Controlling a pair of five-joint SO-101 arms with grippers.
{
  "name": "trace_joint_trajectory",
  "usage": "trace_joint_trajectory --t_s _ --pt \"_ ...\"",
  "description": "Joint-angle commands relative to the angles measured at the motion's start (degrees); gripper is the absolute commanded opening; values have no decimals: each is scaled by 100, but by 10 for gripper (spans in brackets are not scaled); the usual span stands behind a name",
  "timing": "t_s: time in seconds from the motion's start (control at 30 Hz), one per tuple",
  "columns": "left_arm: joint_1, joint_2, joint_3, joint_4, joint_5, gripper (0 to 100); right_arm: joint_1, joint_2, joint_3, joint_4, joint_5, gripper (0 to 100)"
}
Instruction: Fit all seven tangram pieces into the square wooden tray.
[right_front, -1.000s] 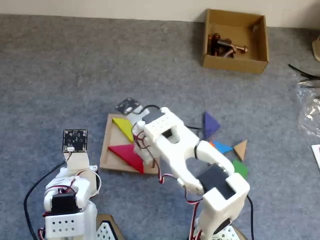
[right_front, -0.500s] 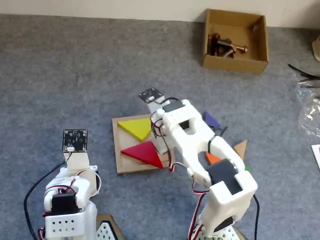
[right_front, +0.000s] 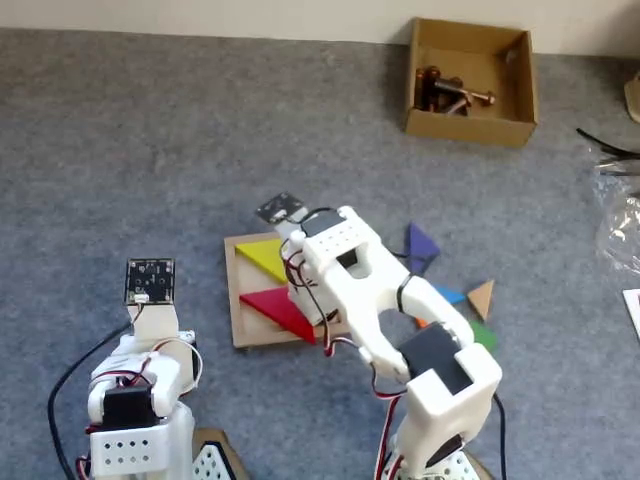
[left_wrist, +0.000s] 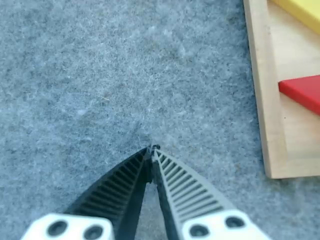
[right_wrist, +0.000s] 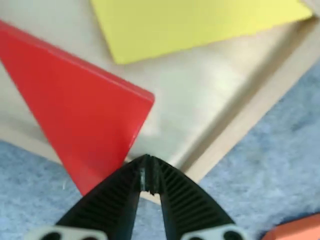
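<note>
Jaws of your right gripper (right_wrist: 149, 176) are pressed together with nothing between them, tips at the rim of the wooden tray (right_wrist: 240, 122). Red triangle (right_wrist: 75, 110) lies just beside, yellow triangle (right_wrist: 190, 25) further inside. Your left gripper (left_wrist: 151, 150) is closed too, over carpet.

From my station I see a grey felt mat (right_front: 150, 130) covering the table. Along its far edge runs a pale strip of wall (right_front: 200, 18). Far back on the right sits an open cardboard box (right_front: 470, 130) with a few copper-coloured metal parts (right_front: 445, 92) lying together inside it. At the right edge, thin black cables (right_front: 608, 150) lie on the mat, near a crumpled clear plastic bag (right_front: 620, 235). A tan object (right_front: 633, 95) pokes in above the cables; I cannot tell what it is.
</note>
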Motion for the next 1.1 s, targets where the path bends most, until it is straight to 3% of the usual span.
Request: trace_joint_trajectory --t_s 0.0,0.2,0.5,1.07 --pt "-48 40 119 44 9 5 -198 -75 84 136 18 5" --pt "-48 40 119 44 9 5 -268 -75 -110 180 9 5" --pt "-48 40 119 44 9 5 -1042 -57 -593 541 -26 5" --pt "-48 40 119 44 9 5 -1033 -48 -593 321 18 5"
